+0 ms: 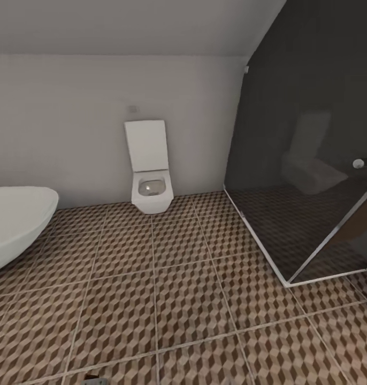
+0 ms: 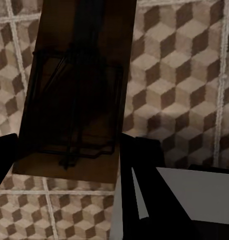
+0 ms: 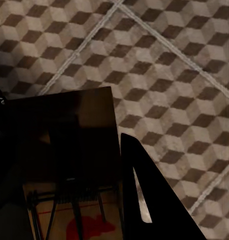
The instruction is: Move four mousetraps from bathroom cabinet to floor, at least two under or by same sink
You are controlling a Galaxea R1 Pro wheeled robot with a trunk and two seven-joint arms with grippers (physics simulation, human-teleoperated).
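- Head view: white toilet (image 1: 150, 166) at upper centre, bathtub (image 1: 15, 222) at left edge, glass shower (image 1: 306, 160) at right, on the bathroom floor (image 1: 189, 299).
- Left wrist view: left gripper (image 2: 64, 150) pinching a mousetrap (image 2: 79, 90).
- Right wrist view: right gripper (image 3: 59, 165) pinching another mousetrap (image 3: 69, 165).

The bathtub (image 1: 15, 224) and shower enclosure (image 1: 312, 214) run off the frame.

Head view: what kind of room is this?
A bathroom. A white wall-mounted toilet stands against the far wall, a glass shower enclosure sits at right, and the rim of a white bathtub shows at left, all on cube-patterned floor tiles.
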